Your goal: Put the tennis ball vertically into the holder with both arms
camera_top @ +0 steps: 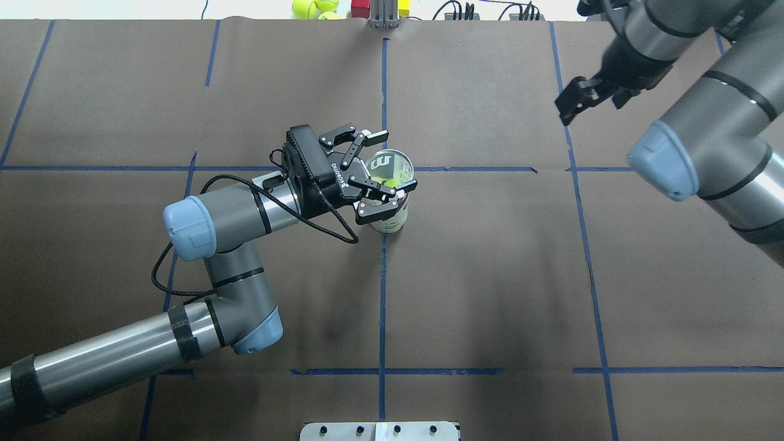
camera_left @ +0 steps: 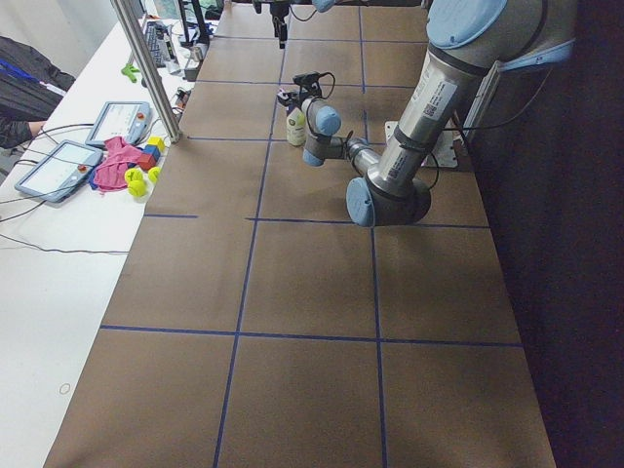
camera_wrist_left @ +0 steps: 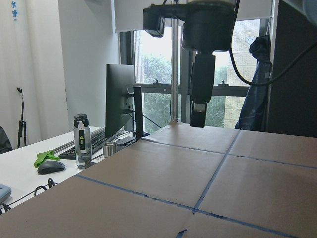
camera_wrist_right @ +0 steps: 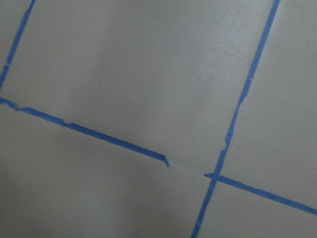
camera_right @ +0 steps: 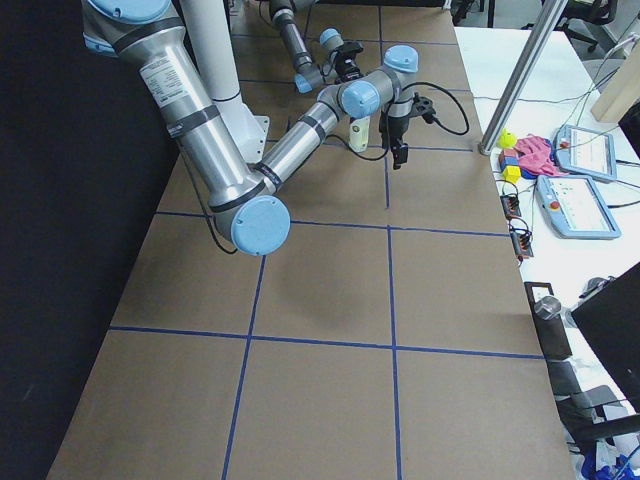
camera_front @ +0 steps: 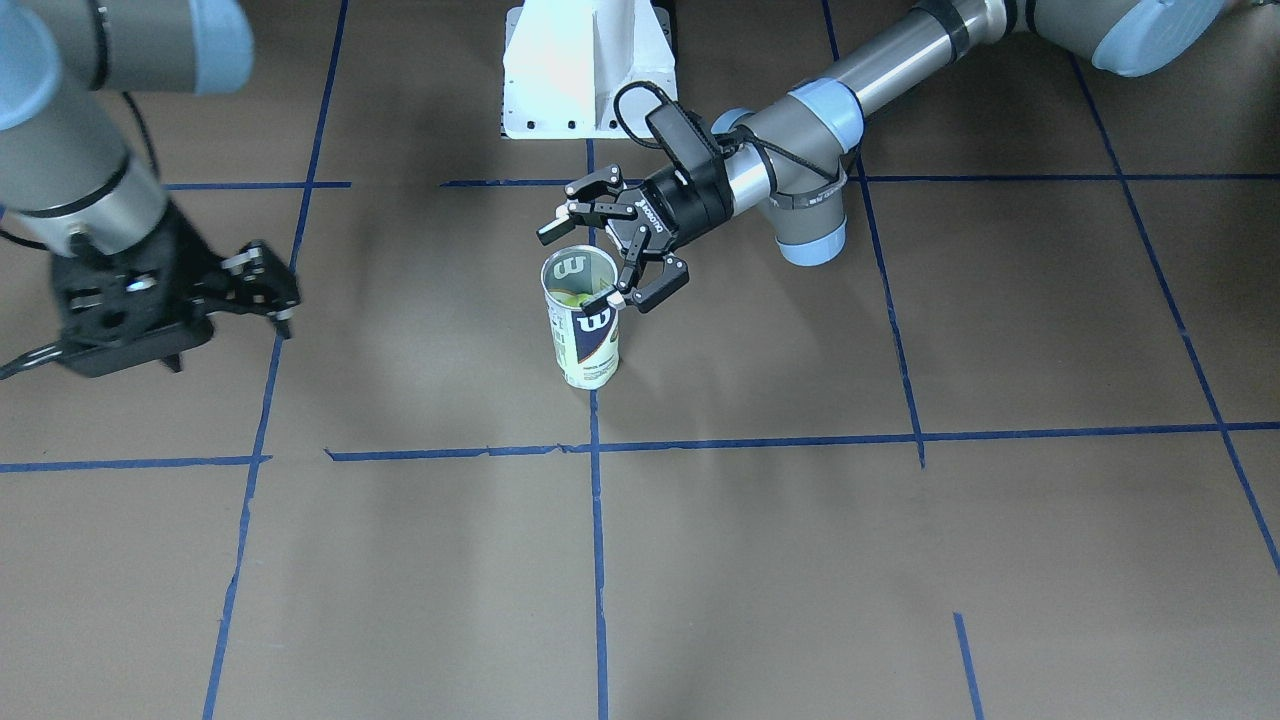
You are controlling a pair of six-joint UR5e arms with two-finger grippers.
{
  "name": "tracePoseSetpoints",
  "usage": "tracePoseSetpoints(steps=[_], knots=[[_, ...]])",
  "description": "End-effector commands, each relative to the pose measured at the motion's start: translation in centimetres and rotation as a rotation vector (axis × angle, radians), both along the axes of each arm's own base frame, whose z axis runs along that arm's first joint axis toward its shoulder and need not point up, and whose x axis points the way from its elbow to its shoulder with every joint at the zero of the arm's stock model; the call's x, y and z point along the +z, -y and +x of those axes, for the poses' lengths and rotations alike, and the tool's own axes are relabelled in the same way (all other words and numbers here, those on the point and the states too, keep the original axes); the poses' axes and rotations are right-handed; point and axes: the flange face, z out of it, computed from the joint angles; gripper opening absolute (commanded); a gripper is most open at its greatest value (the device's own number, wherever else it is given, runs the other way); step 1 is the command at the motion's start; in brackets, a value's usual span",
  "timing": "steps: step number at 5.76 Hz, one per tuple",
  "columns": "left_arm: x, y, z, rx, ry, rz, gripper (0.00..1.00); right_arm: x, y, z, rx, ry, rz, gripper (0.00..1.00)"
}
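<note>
Clear can [camera_front: 583, 320] stands ungripped between the left jaws [camera_front: 607, 248], spread wide; a careless retreat could topple it. Right jaws [camera_top: 580, 98]: cannot tell.

The holder [camera_front: 585, 325] is clear glossy plastic with a printed label and a bright metal rim. The ball [camera_top: 384, 182] inside looks fuzzy. The tabletop [camera_front: 760, 560] is matt brown, paper-like, crossed by blue tape [camera_front: 598, 560]. The arms [camera_top: 226, 217] show smooth grey metal tubing.

Brown table [camera_top: 490, 275], blue tape grid [camera_top: 383, 306]; bright windows [camera_wrist_left: 158, 84].
</note>
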Motion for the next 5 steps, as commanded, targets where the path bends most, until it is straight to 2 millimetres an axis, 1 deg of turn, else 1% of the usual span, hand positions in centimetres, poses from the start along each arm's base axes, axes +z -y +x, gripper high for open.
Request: tracePoseSetpoints(steps=[1,2,3,4,5], knots=[[-3.2,1.2,-2.8,-0.032,0.030,-0.026,0.99,7.9,0.8,8.4,-0.087,-0.025,0.032,0.99],[-4.8,1.9,-4.1,-0.052,0.081,-0.054,0.99,11.4,0.2,12.6,-0.106,-0.039,0.043,0.99],[-4.6,2.1,-5.0,-0.061,0.156,-0.098,0.99,14.4,-0.7,16.9,-0.121,-0.045,0.057,0.99],[-5.2,3.0,-6.1,-0.078,0.236,-0.147,0.99,17.8,-2.3,21.6,-0.108,-0.034,0.044,0.99],[-4.1,4.2,-6.8,-0.099,0.338,-0.214,0.99,20.8,-4.3,25.3,-0.075,-0.027,0.011,0.99]])
